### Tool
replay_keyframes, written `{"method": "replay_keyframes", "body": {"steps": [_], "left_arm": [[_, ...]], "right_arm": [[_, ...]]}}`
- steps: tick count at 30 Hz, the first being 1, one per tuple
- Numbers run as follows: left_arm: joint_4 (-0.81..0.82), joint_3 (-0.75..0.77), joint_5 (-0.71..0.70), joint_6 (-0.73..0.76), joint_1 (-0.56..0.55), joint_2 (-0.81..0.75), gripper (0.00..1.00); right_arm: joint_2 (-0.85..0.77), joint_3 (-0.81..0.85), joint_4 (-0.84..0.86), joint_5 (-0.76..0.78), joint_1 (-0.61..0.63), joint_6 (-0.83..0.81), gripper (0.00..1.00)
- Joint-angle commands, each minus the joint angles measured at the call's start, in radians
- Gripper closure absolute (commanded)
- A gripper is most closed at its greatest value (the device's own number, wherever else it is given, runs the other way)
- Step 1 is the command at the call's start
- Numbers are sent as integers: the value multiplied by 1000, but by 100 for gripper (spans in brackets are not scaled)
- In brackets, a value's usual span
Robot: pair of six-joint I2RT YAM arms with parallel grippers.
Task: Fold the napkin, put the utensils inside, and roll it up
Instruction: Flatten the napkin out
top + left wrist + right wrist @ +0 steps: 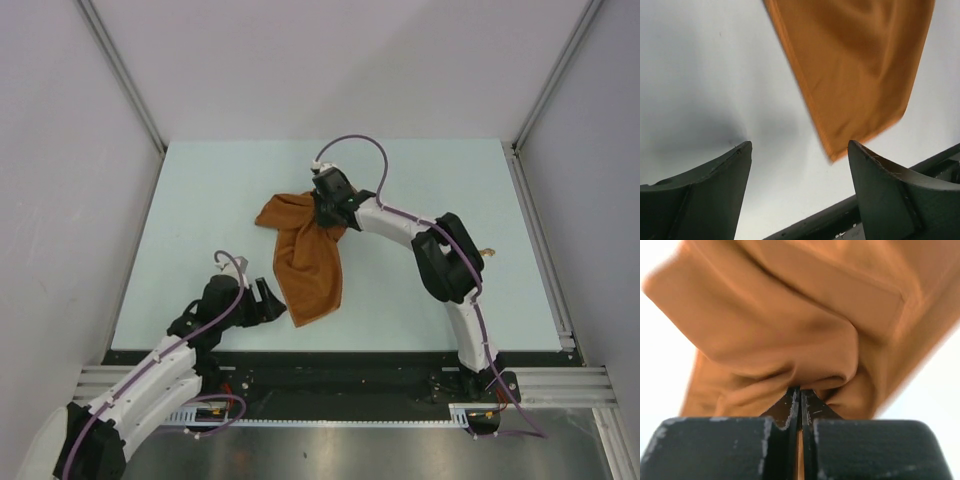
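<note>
While the rust-orange napkin (pixel 312 262) trails in a bunch from the centre of the frame toward its lower middle, the right gripper (pixel 325 208) pinches its upper end, fingers clamped together on cloth. The left gripper (pixel 272 302), fingers apart and empty, sits just beside the lower corner (best seized near the hem); spreading it flat on the table (pixel 200 200) should give a clean fold.

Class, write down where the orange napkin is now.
In the top view, the napkin sits bunched near the middle of the table, its far end pinched by the right gripper, its near corner just right of the open left gripper.
</note>
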Motion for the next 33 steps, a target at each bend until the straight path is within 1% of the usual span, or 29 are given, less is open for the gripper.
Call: {"method": "replay_keyframes", "body": {"steps": [1,2,3,5,6,7,8,9,11,12,13,16,18,19,22,23,26,29,33], "left_arm": [[-23,-22,-33,-91,-61,-4,21],[-17,-27,-42,-108,-75,-11,22],[-11,-30,-65,-125,-109,-17,23],[6,-27,-107,-168,-153,-16,26],[9,-19,-165,-186,-202,4,27],[18,-13,-189,-193,-227,18,27],[26,-4,-211,-196,-274,41,28],[30,16,-260,-196,-298,62,28],[41,48,-303,-190,-356,149,28],[40,86,-321,-179,-370,183,28],[43,105,-337,-173,-377,263,28],[47,169,-361,-145,-394,399,28],[46,206,-398,-122,-422,443,28],[44,217,-430,-113,-434,473,28],[1,269,-469,-98,-470,524,30],[-15,284,-502,-99,-489,556,29],[-72,332,-547,-107,-544,604,29],[-89,356,-562,-133,-591,665,30],[-95,359,-561,-154,-595,717,31]], "right_arm": [[111,234,-67,-4,-11,-14,91],[120,269,-81,-5,-14,-11,87],[113,266,-86,-7,-12,-10,74],[78,226,-67,-7,-11,-11,58],[18,164,-52,-5,-12,-10,49],[-13,121,-26,-8,-12,-10,46],[-51,84,-14,-7,-15,-10,43],[-114,6,-1,-7,-17,-7,41],[-183,-63,6,-5,-21,4,40],[-247,-141,19,-5,-21,15,40],[-278,-177,25,-5,-23,19,39],[-387,-307,42,1,-26,49,39],[-439,-381,51,-10,-29,70,39],[-482,-401,57,-21,-32,75,39],[-542,-453,69,-34,-44,90,39],[-553,-461,69,-38,-49,92,39],[-582,-482,74,-41,-61,96,38],[-590,-495,75,-44,-74,98,38],[-594,-513,72,-54,-80,107,38]]}}
